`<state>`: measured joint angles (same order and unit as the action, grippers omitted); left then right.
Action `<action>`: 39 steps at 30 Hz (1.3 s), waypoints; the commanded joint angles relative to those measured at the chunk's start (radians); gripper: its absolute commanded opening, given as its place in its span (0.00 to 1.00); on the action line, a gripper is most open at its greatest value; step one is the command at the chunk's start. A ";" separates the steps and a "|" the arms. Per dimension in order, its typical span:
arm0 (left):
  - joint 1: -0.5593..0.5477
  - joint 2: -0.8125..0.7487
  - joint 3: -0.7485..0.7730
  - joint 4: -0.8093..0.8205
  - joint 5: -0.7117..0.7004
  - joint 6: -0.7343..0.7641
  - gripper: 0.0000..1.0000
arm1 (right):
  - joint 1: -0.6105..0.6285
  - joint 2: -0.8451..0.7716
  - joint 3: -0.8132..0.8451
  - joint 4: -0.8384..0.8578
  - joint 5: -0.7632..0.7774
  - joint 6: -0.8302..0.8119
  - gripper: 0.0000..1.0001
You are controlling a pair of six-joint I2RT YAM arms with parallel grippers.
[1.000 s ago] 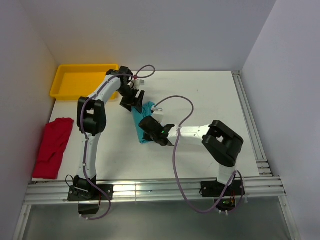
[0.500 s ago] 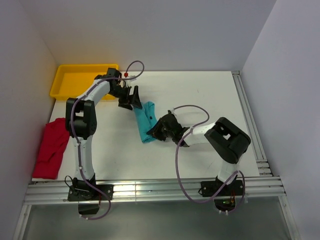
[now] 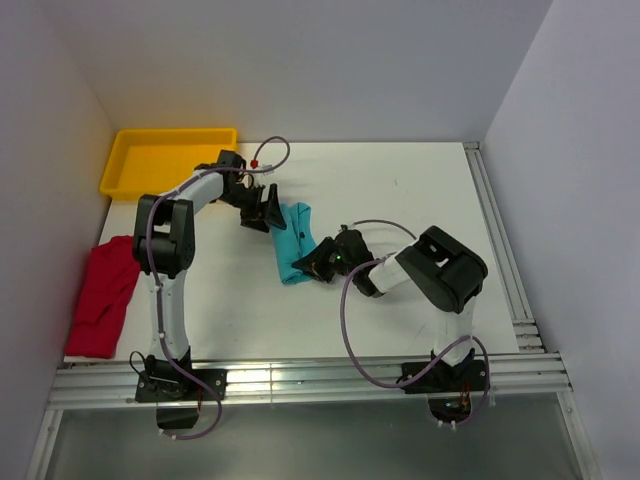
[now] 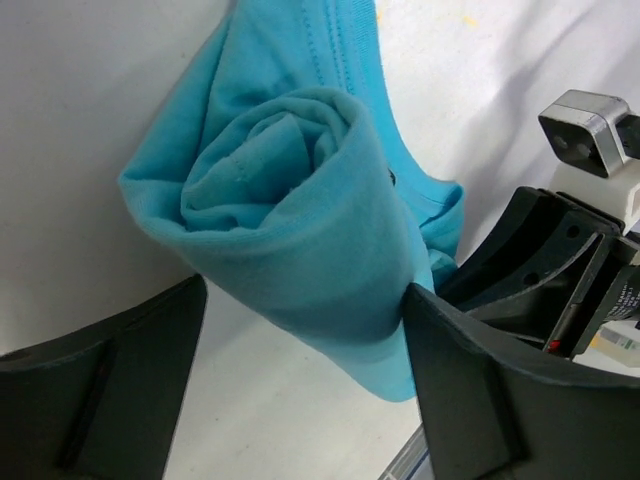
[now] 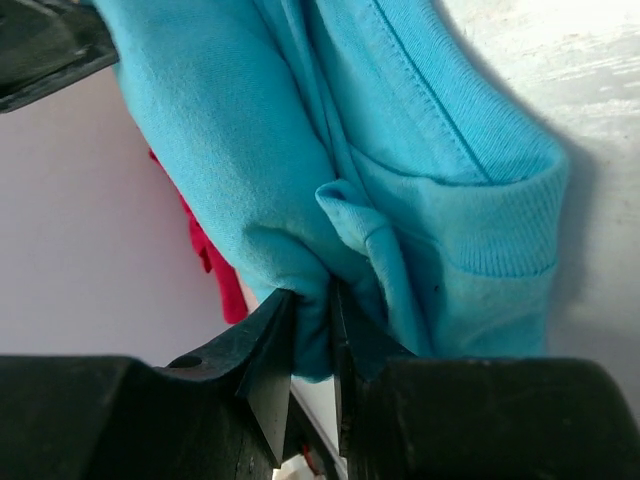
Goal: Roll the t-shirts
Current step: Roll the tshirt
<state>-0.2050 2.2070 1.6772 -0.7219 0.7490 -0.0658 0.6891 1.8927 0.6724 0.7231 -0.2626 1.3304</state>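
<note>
One teal t-shirt (image 3: 290, 245) is rolled: right gripper (image 5: 312, 310) pinches its fabric, left gripper (image 4: 300, 330) spread around it; red t-shirt (image 3: 105, 295), far left, lies unrolled.

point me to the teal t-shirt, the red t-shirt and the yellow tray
teal t-shirt (image 4: 320, 250): left wrist view, on the outer wrap of the rolled end.
red t-shirt (image 3: 103, 295): top external view, on the middle of the crumpled heap.
yellow tray (image 3: 165, 165): top external view, on the tray's bare floor.
</note>
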 commanded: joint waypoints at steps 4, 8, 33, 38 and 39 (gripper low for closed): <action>-0.028 0.071 0.073 -0.022 -0.063 -0.029 0.66 | -0.008 0.052 -0.017 -0.002 -0.009 0.023 0.26; -0.046 0.083 0.110 -0.076 -0.126 -0.023 0.33 | -0.007 -0.012 0.009 -0.153 0.048 -0.057 0.35; -0.099 0.141 0.311 -0.508 -0.542 0.190 0.00 | 0.383 0.003 0.682 -1.090 0.881 -0.502 0.62; -0.106 0.148 0.311 -0.514 -0.551 0.195 0.00 | 0.431 0.114 0.855 -1.180 0.934 -0.550 0.63; -0.106 0.148 0.312 -0.517 -0.544 0.196 0.00 | 0.438 0.124 0.872 -1.198 0.950 -0.562 0.63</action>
<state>-0.3088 2.3211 1.9835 -1.1610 0.3046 0.0799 1.1057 1.9900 1.4693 -0.3855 0.5877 0.8253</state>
